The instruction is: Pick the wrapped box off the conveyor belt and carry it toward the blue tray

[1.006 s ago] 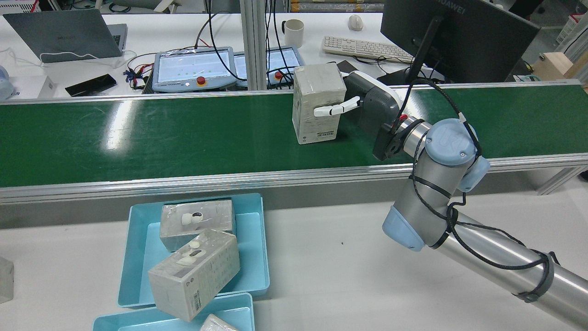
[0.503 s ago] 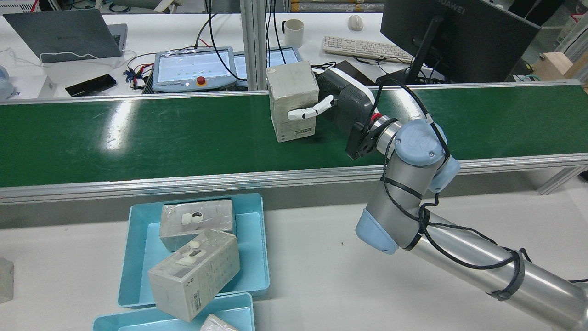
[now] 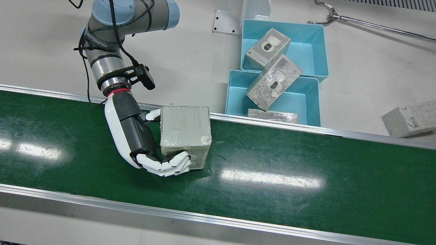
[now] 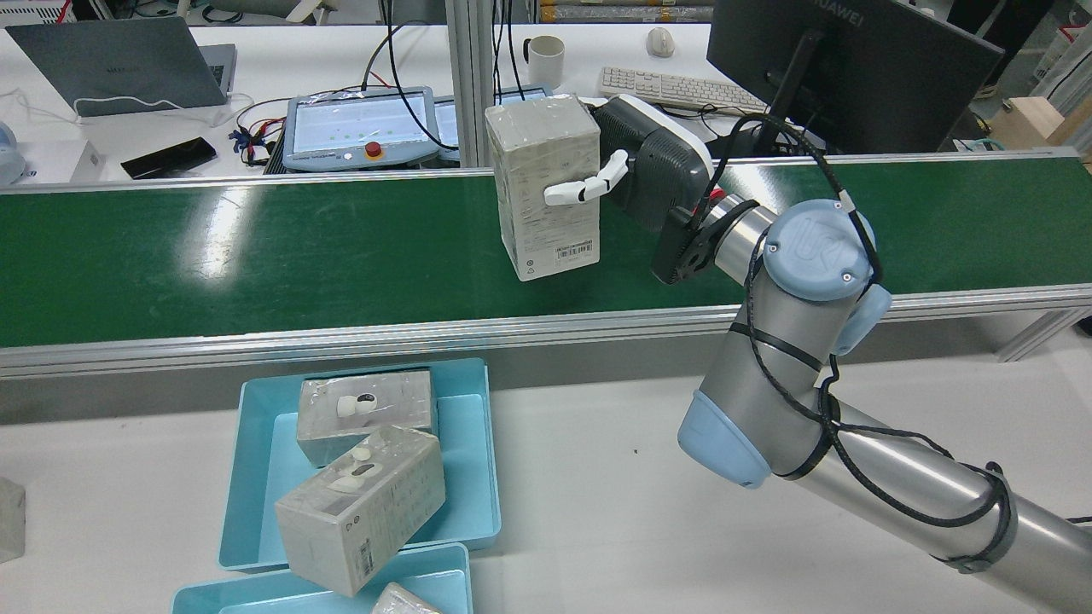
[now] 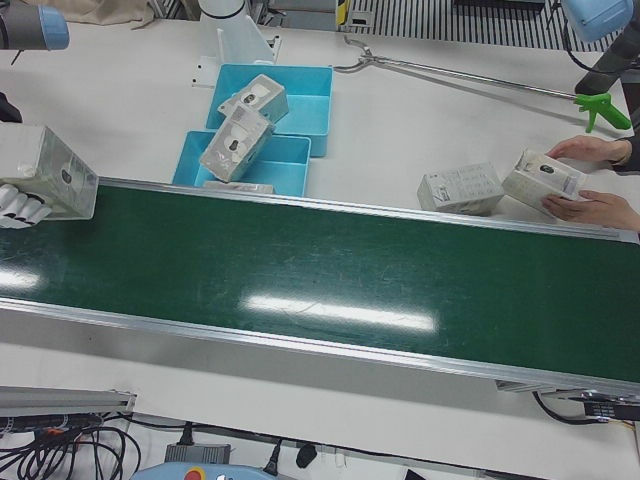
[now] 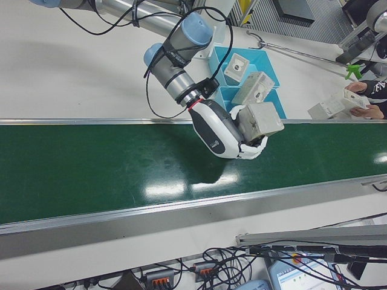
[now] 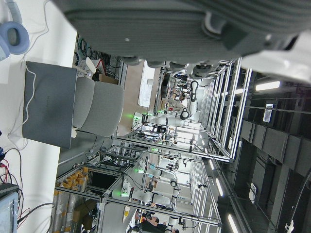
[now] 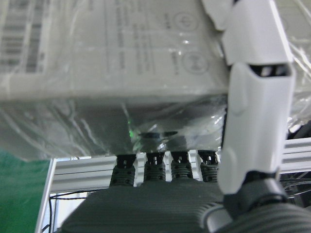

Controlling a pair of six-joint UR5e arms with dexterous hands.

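Grey plastic-wrapped cardboard box upright, centre of rear view, lifted clear of green conveyor belt. Right hand, white-and-grey, clamped on box: fingers curled over one face, thumb on opposite face. Left hand: only its grey body at top of own view, fingertips just past it, state cannot tell. Step: carry phase, pick looks done. Light blue plastic tray on white bench, lower left of rear view, already holds two wrapped boxes. Next: swing box across belt's near rail toward tray; needs height over rail and boxes.
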